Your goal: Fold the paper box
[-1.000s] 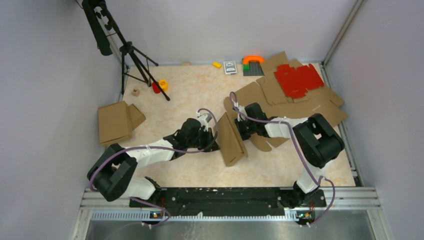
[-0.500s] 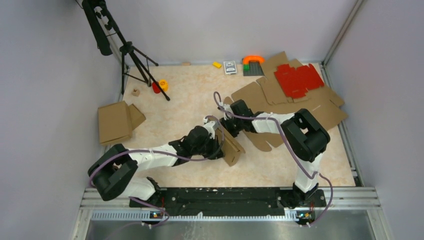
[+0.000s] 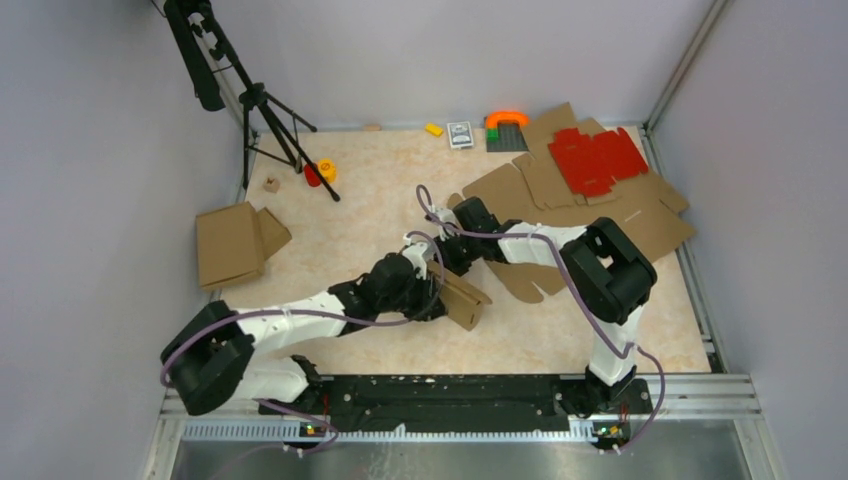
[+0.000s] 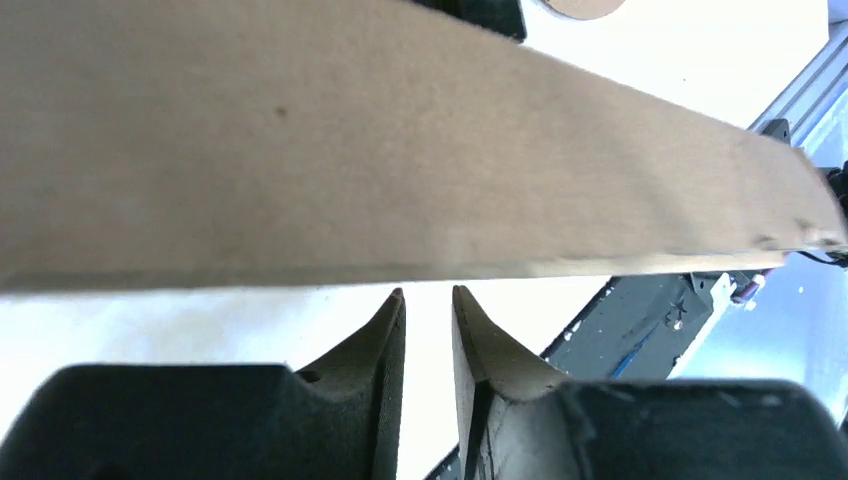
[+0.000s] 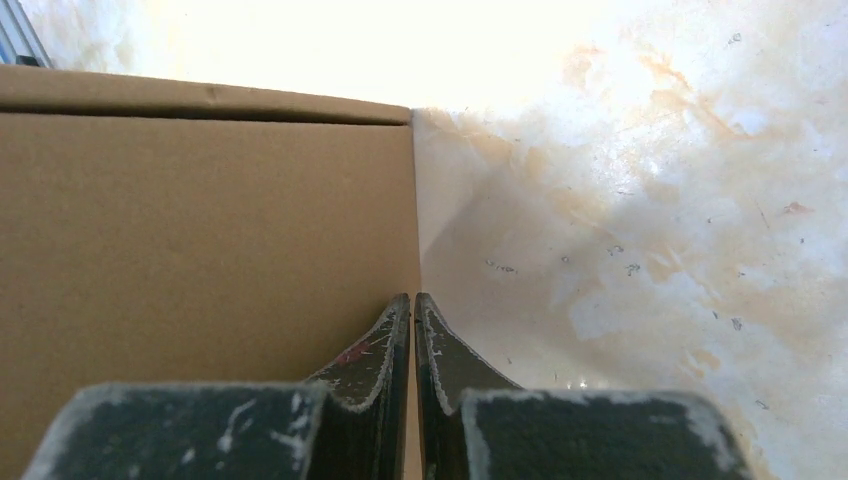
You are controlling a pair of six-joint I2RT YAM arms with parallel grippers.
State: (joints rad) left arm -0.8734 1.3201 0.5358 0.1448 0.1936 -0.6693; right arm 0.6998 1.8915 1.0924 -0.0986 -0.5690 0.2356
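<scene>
The box point(image 3: 465, 298) lies mid-table, partly folded, with one panel raised and your two arms meeting at it from either side. Judge it light and stiff: it should bend only along its creases, spring back when let go, and slide easily on the smooth table point(image 3: 380, 190). So take it by a panel edge close to a crease, not by a flap tip or a rounded tab, which would likely buckle. The left jaws stand narrowly apart just under a panel's long edge with nothing between them. The right jaws are closed together beside a panel's corner and grip nothing that you can see. There is one box in work, and there are two arms, the left arm point(image 3: 300, 315) and the right arm point(image 3: 540, 245). Further out are one folded brown piece point(image 3: 228, 245) at the left, one red sheet point(image 3: 597, 158) on a pile of flat brown blanks point(image 3: 510, 185) overlapped too much to count, and one tripod point(image 3: 265, 110).
</scene>
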